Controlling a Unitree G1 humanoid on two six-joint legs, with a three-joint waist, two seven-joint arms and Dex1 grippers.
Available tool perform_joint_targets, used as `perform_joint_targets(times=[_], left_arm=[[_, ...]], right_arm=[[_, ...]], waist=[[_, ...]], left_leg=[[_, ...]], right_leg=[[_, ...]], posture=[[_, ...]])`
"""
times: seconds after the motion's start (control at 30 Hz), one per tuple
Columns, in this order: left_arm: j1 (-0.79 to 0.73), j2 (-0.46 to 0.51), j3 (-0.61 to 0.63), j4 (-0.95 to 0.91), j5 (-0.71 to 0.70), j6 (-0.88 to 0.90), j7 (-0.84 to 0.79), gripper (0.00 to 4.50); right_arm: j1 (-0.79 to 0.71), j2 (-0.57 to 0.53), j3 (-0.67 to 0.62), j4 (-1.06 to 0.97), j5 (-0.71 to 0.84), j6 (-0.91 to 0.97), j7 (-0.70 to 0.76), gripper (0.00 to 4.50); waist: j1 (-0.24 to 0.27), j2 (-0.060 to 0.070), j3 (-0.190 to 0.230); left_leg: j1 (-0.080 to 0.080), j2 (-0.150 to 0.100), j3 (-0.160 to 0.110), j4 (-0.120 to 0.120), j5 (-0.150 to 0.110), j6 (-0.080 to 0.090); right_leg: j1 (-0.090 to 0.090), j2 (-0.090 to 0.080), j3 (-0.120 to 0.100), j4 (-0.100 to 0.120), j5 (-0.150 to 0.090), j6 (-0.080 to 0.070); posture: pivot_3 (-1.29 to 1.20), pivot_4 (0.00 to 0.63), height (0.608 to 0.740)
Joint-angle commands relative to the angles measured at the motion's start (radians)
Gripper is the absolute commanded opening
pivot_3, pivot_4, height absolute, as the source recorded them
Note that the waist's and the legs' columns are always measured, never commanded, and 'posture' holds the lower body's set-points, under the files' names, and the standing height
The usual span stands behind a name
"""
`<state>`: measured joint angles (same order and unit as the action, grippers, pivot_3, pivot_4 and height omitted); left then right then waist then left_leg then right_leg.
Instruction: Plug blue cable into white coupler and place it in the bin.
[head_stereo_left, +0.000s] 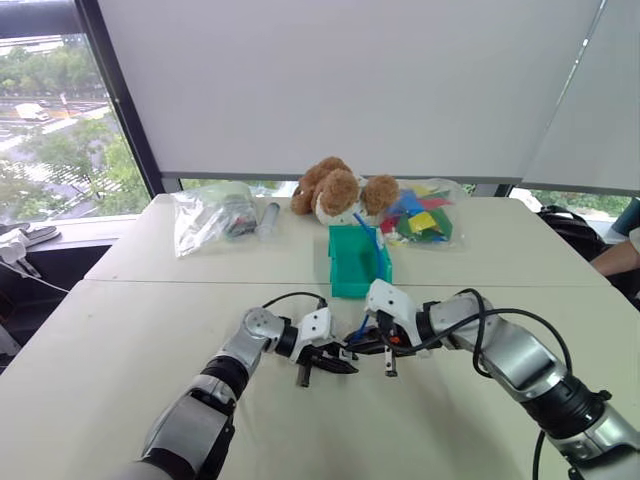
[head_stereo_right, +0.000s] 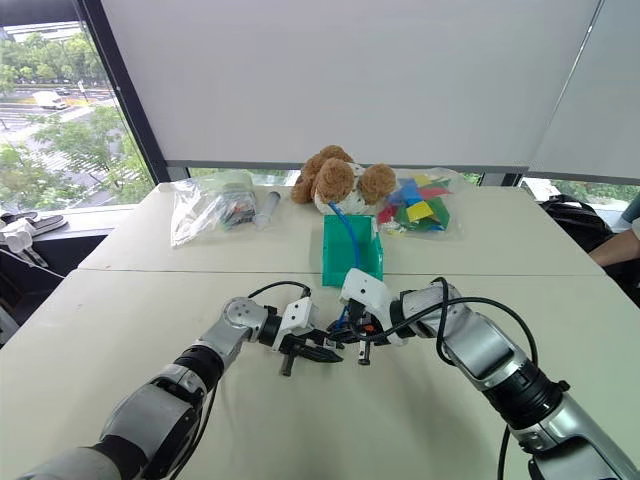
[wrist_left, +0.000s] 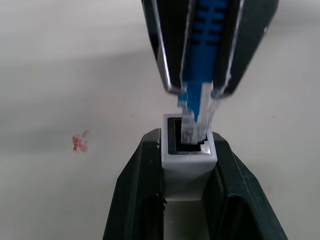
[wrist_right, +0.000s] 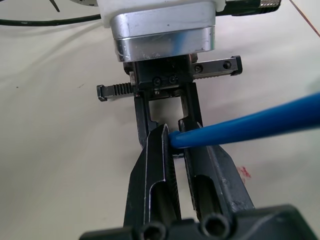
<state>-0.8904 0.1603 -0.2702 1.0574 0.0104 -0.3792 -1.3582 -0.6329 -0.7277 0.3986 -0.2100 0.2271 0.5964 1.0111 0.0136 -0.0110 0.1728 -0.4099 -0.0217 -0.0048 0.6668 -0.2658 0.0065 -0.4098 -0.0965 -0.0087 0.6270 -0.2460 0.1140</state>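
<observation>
The white coupler (wrist_left: 189, 165) is pinched upright between the black fingers of my left gripper (wrist_left: 187, 145), its socket facing out. My right gripper (wrist_left: 197, 90) is shut on the blue cable (wrist_right: 250, 125) just behind its plug (wrist_left: 202, 60). The clear plug tip (wrist_left: 194, 127) sits at the socket mouth, slightly tilted and just entering. In the head views both grippers (head_stereo_left: 325, 362) (head_stereo_left: 375, 345) meet tip to tip low over the table's middle, in front of the teal bin (head_stereo_left: 358, 262). The cable (head_stereo_right: 345, 225) sticks up into the air.
Behind the bin lies a brown teddy bear (head_stereo_left: 335, 188). A clear bag (head_stereo_left: 210, 215) sits at the back left and a bag of coloured blocks (head_stereo_left: 425, 215) at the back right. A person's arm (head_stereo_left: 620, 255) shows at the right table edge.
</observation>
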Motion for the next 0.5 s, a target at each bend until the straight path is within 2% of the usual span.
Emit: perform_joint_targets(times=[0.03, 0.3, 0.5], left_arm=[[0.01, -0.007, -0.011, 0.016, 0.033, 0.011, 0.026, 0.41], [0.008, -0.014, -0.003, 0.019, 0.033, 0.014, 0.031, 0.41], [0.008, -0.021, 0.0, 0.016, 0.03, 0.018, 0.033, 0.41]], right_arm=[[-0.02, 0.011, -0.006, 0.004, -0.027, -0.023, 0.014, 0.0], [-0.023, 0.017, 0.011, -0.005, -0.067, -0.029, 0.05, 0.0], [-0.038, 0.04, 0.069, 0.024, -0.134, -0.05, 0.069, 0.0]], waist=[[0.0, 0.0, 0.0], [0.001, 0.0, 0.0], [0.0, 0.0, 0.0]], left_leg=[[0.0, 0.0, 0.0, 0.0, 0.0, 0.0], [0.0, -0.001, 0.0, 0.0, 0.0, 0.0], [0.001, -0.001, 0.0, 0.0, 0.0, 0.0]], right_leg=[[0.0, 0.0, 0.0, 0.0, 0.0, 0.0], [0.001, 0.0, 0.0, 0.0, 0.0, 0.0], [0.001, 0.0, 0.0, 0.0, 0.0, 0.0]], posture=[[0.0, 0.15, 0.74], [0.0, 0.15, 0.74], [0.0, 0.15, 0.74]])
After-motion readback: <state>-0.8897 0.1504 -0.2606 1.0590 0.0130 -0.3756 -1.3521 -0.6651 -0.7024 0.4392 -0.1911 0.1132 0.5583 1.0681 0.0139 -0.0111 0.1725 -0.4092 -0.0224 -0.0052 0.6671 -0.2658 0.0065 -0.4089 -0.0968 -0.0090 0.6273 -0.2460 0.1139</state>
